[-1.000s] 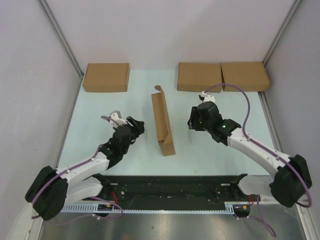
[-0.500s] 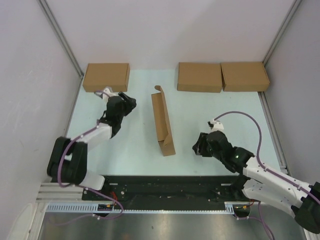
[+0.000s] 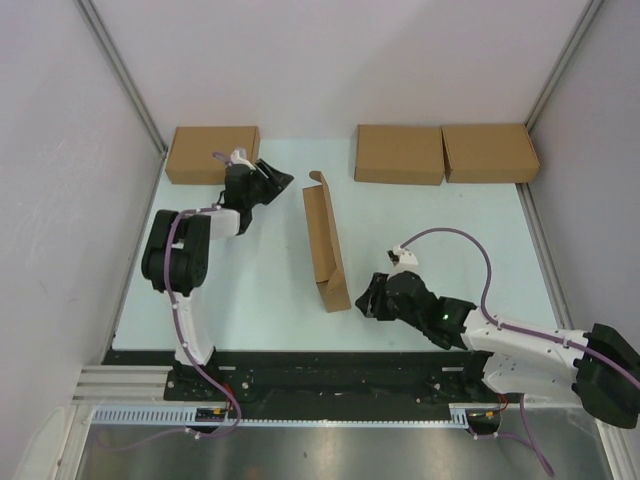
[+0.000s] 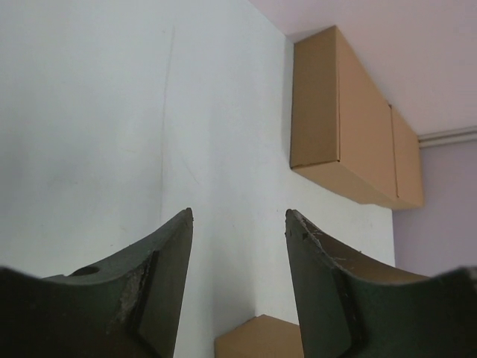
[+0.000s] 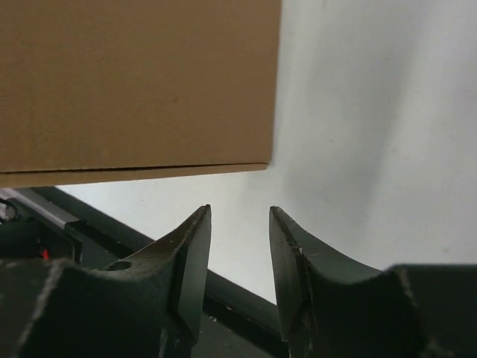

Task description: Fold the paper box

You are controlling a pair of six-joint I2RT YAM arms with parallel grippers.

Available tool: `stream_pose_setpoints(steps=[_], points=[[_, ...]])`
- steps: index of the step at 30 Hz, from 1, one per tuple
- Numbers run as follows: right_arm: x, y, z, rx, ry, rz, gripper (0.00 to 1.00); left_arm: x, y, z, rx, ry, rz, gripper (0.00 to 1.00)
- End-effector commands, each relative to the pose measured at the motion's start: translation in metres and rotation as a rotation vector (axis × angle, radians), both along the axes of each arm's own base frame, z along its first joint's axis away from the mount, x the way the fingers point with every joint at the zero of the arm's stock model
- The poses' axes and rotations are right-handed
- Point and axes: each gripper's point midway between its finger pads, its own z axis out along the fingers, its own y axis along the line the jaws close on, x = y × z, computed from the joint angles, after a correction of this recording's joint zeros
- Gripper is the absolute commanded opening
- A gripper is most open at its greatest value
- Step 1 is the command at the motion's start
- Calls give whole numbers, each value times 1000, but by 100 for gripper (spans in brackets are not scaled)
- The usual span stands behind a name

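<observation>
The paper box [image 3: 325,240] is a long, narrow brown cardboard piece in the middle of the table, running from far to near, with a flap sticking up at its far end. My left gripper [image 3: 284,181] hovers to the left of that far end, open and empty. In the left wrist view a corner of the paper box [image 4: 257,339] shows below the left gripper [image 4: 239,216]. My right gripper [image 3: 361,300] sits just right of the box's near end, open. In the right wrist view the paper box [image 5: 134,82] fills the upper left, beyond the right gripper [image 5: 240,211].
Three closed brown boxes line the back edge: one at the left [image 3: 212,154] and two side by side at the right [image 3: 399,153] [image 3: 490,152]. The right pair [image 4: 335,119] also shows in the left wrist view. A black rail [image 3: 340,365] runs along the near edge.
The left arm swung from the near left up to the back left. The right arm pulled back and left to the paper box's near end. Both sets of jaws narrowed a little.
</observation>
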Motion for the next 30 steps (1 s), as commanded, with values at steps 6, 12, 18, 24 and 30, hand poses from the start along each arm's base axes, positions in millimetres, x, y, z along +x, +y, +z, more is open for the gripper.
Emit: stream_pose_setpoints(steps=[6, 12, 18, 24, 30], points=[[-7, 35, 25, 161, -43, 26, 41, 10, -35, 28, -109, -114, -139, 57], [-5, 39, 21, 160, -39, 32, 40, 6, -59, 30, -126, -138, -207, 57], [13, 27, 25, 160, -49, -10, 40, -6, -84, 27, -138, -148, -271, 56], [28, 17, 28, 165, -61, -28, 41, -17, -99, 24, -138, -156, -322, 56], [36, 14, 26, 165, -61, -36, 41, -31, -99, 20, -140, -141, -325, 56]])
